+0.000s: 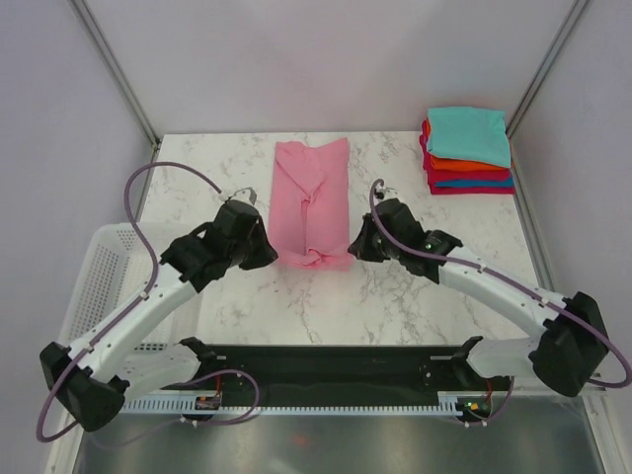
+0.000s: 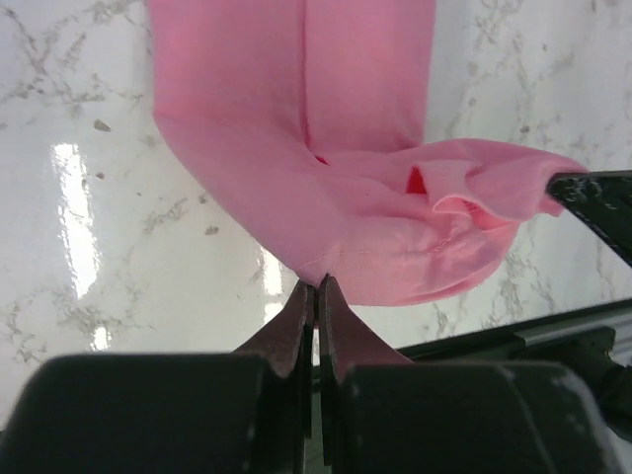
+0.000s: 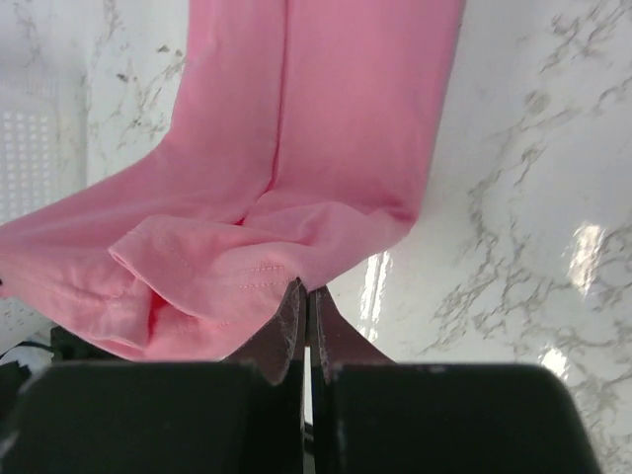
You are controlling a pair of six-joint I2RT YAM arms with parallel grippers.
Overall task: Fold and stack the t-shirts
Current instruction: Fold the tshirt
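Gripping pink shirt (image 1: 312,197) by near hem, left pincer (image 2: 316,291), right pincer (image 3: 304,294), mesh basket (image 1: 94,272) at left.

The pink t-shirt (image 1: 312,202) is one plain, even pink, with a small red patch (image 2: 416,181) showing inside its bunched near fold. Under it the table (image 1: 425,296) is white marble with thin grey veins. Right of the pink t-shirt and farther back, all plain, lie a teal t-shirt (image 1: 469,133) on top, then an orange t-shirt (image 1: 459,164), a blue t-shirt (image 1: 484,182) and a red t-shirt (image 1: 472,190). Left of it the mesh basket (image 1: 94,276) is white. The left arm (image 1: 128,316) and right arm (image 1: 504,291) are white with black joints and purple cables (image 1: 173,165).
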